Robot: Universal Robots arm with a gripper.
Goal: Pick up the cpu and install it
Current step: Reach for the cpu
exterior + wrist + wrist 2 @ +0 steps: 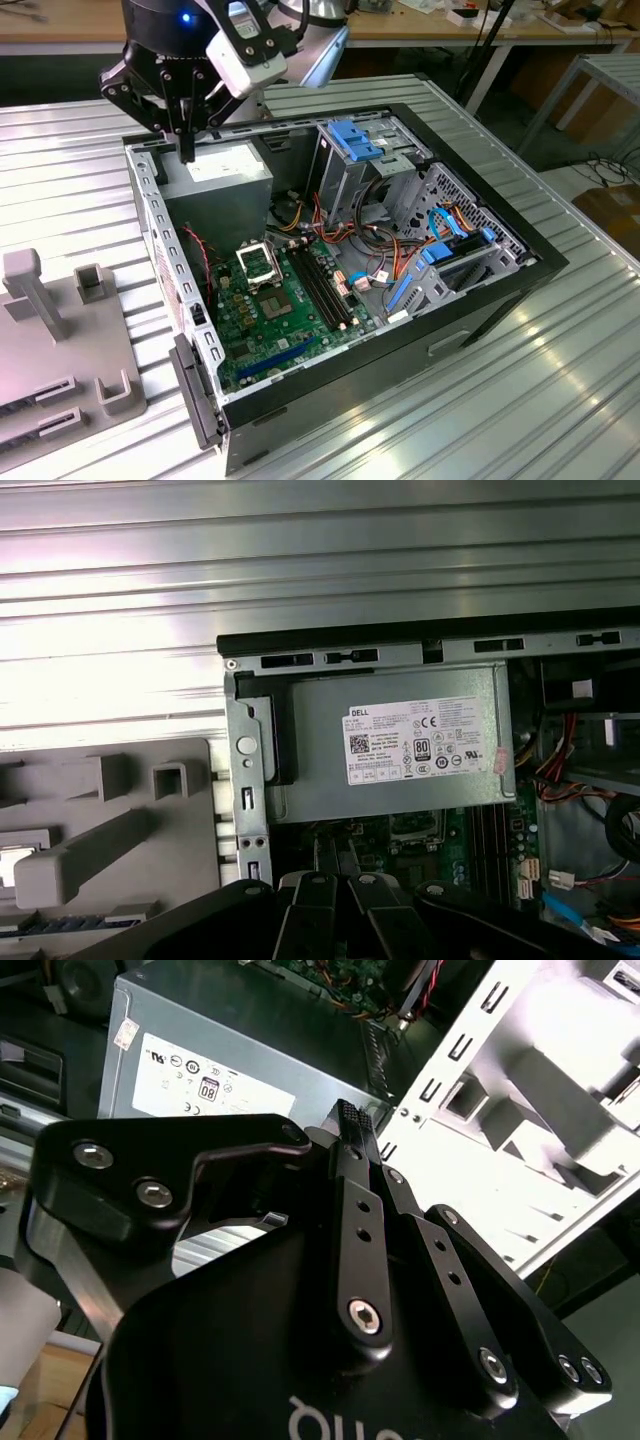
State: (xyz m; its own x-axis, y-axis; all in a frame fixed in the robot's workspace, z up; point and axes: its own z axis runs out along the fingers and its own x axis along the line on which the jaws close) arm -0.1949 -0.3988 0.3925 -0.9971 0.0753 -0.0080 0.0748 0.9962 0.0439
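Gripper (186, 148) hangs over the open computer case (520, 262), above the corner that holds the grey power supply (215, 170). Its tips point down at the supply's top and stand clear of it. Fingers (350, 1120) closed tip to tip in the second wrist view. Nothing seen clamped between them.

Case lies on its side on the ribbed metal counter (560, 380) with the side panel off. Inside the case:
- Green motherboard (280, 310) covers the floor, next to the power supply.
- Black square socket (257, 263) sits on the board, on the side toward the power supply. Its centre looks pale.
- Dark memory slots (325, 285) run alongside the socket.
- Metal drive cage with blue clips (355, 140) stands at the far wall.
- Red, orange and blue cables (400, 255) are bundled beyond the slots.

Cpu: cannot tell where it lies. It could be the pale patch in the socket, but the views do not settle that.

Outside the case, on the exterior view's left, a grey fixture (60, 350) with upright posts and slots rests on the counter, close to the case wall.

First wrist view: the power supply label faces up, and the fingers cross the motherboard just past the supply's edge.
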